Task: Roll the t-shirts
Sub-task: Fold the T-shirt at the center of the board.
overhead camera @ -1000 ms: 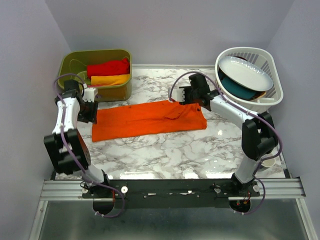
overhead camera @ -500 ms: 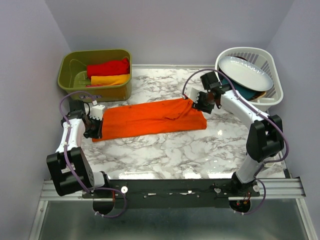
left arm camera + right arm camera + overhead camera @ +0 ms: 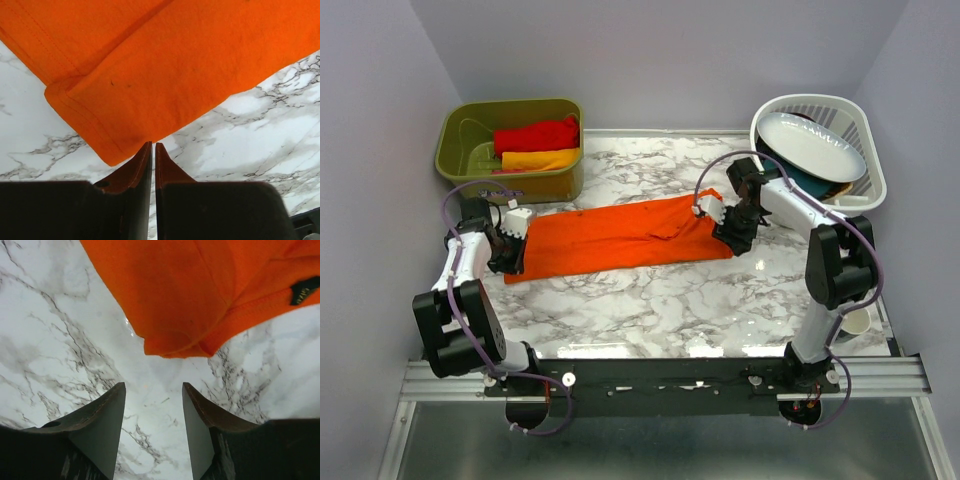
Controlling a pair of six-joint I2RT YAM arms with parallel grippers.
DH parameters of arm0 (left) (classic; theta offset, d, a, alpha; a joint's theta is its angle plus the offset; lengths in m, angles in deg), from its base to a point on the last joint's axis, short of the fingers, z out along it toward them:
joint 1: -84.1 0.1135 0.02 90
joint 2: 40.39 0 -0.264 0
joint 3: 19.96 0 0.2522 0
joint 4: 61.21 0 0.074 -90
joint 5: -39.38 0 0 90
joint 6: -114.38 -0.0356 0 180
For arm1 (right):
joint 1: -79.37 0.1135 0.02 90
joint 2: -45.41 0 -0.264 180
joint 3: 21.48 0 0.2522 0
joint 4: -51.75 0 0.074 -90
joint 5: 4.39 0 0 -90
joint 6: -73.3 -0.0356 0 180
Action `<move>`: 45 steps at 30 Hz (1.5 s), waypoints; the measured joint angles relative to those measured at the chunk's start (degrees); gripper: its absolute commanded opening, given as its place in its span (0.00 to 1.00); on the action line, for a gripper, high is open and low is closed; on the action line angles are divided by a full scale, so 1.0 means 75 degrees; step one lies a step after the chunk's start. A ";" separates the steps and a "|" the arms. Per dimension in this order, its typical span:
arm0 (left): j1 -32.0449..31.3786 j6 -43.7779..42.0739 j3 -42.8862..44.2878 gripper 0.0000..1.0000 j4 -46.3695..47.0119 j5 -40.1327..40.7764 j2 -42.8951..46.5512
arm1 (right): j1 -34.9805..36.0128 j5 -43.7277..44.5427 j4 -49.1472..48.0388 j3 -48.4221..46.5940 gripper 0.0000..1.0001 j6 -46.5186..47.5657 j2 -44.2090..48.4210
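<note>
Orange t-shirt (image 3: 620, 238) lies flat on the surface (image 3: 650, 300), not rolled yet. Left pincer (image 3: 152, 145) nips its edge; right pincer (image 3: 153, 386) is open, holding nothing.

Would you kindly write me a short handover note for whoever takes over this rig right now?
Left claw: shut, tips at the left-end edge of the orange t-shirt; whether cloth is pinched is unclear.
Right claw: open, over the table, just short of the shirt's right end, not touching it.
Things: the orange t-shirt lies flat, folded into a long strip. The red t-shirt and yellow-orange t-shirt lie in the green bin.
Done: strip folded.
Left: roll the strip; the binned shirts' state cannot be told.
</note>
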State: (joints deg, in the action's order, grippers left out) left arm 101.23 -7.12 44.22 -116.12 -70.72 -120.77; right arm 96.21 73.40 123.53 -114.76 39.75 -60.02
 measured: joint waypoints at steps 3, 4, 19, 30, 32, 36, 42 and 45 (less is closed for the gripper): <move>0.0000 -0.0038 0.0160 0.18 0.0009 0.0006 -0.0251 | 0.0003 -0.0283 0.0181 -0.0073 0.59 0.0102 -0.0280; 0.0000 -0.0044 0.0204 0.18 0.0015 0.0006 -0.0309 | 0.0003 -0.0329 0.0221 -0.0108 0.59 0.0122 -0.0338; 0.0000 -0.0411 0.0708 0.17 0.0067 0.0087 -0.1492 | 0.0003 -0.0469 0.0157 -0.0562 0.42 0.0280 -0.1262; -0.0015 -0.1492 0.0198 0.14 0.0382 0.0679 -0.1405 | 0.0026 0.0119 -0.0562 0.0061 0.25 0.0297 -0.0965; -0.0029 -0.1687 0.0044 0.14 0.0495 0.0688 -0.1265 | 0.0026 0.0184 -0.0632 0.0216 0.25 0.0344 -0.0857; -0.0032 -0.1967 -0.0326 0.14 0.0562 0.0717 -0.0880 | 0.0026 0.0283 -0.0659 0.0475 0.25 0.0420 -0.0670; -0.0032 -0.2247 -0.1227 0.24 -0.0111 0.0720 0.0297 | 0.0026 0.0361 -0.0530 0.1198 0.41 0.0484 -0.0154; -0.0032 -0.2425 -0.1661 0.36 -0.0676 0.0810 0.1192 | 0.0026 0.0396 -0.0140 0.1460 0.50 0.0440 0.0064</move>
State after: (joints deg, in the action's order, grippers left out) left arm 100.99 -25.31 31.76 -121.19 -64.64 -111.83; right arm 96.41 76.37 122.48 -103.81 43.05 -59.54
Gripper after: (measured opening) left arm 0.262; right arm 0.401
